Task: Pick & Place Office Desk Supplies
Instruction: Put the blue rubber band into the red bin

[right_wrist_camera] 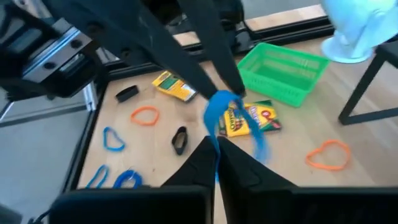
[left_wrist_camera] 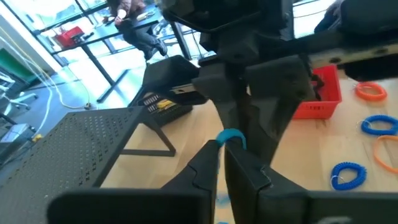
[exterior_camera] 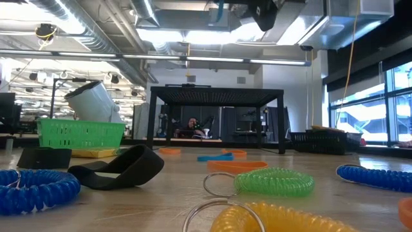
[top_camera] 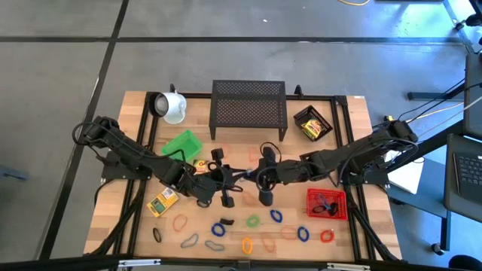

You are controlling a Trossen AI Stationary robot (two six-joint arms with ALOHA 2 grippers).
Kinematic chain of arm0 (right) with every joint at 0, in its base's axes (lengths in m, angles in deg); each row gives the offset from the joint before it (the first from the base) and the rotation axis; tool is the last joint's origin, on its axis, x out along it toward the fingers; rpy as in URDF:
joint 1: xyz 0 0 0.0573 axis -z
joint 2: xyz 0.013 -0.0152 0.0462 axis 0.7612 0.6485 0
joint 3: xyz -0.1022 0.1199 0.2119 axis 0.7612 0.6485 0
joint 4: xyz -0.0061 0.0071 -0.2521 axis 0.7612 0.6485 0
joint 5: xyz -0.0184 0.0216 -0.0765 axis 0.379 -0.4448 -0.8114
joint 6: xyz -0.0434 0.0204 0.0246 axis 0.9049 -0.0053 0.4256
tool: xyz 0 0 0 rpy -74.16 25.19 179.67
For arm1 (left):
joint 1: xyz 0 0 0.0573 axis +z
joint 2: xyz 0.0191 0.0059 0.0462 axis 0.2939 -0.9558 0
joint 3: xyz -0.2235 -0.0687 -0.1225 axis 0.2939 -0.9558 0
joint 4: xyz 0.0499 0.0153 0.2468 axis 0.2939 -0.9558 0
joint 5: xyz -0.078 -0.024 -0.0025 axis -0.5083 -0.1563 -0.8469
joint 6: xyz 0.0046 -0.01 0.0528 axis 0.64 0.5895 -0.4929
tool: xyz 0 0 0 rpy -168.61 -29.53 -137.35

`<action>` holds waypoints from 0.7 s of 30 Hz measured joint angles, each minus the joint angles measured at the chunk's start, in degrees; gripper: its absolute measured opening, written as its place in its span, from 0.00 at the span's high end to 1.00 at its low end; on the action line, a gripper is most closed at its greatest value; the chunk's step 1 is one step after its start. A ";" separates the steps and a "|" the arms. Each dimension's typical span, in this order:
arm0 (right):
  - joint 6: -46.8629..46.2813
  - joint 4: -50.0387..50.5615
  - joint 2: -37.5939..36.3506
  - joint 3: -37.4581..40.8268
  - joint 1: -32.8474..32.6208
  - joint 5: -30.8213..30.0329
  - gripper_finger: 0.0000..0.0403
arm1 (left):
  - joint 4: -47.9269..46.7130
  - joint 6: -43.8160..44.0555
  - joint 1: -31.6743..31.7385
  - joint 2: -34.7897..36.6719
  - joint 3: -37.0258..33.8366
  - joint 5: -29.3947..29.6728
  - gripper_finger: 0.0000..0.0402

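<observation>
Above the middle of the worktop both my arms meet over a blue loop, which hangs in the air between them. My right jaws are pressed together on its lower end, and my left jaws pinch the other end, so I judge this a hand-over from one arm to the other. Next, one side must let go before the other pulls away, or the loop stretches and snaps back. Room is tight: the black mesh shelf stands just behind, the green basket and yellow boxes lie near my left arm, and the red basket sits toward the right edge. More loops lie scattered along the front edge.
</observation>
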 joint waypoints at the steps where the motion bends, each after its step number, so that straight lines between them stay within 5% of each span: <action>1: 0.23 0.19 -0.33 0.00 0.13 0.93 0.99 | 0.01 0.00 0.00 0.00 0.00 -0.69 0.91; 7: -2.14 9.13 -4.89 0.00 1.46 5.64 0.99 | -2.20 2.74 0.00 0.00 0.00 -4.40 0.77; 12: -9.10 24.40 -8.51 0.00 2.03 11.27 0.99 | -12.80 12.47 0.02 0.00 0.00 -8.20 0.67; 21: -25.63 53.51 -8.07 0.60 -2.79 16.50 0.99 | -33.12 30.04 0.46 0.00 -0.04 -10.88 0.64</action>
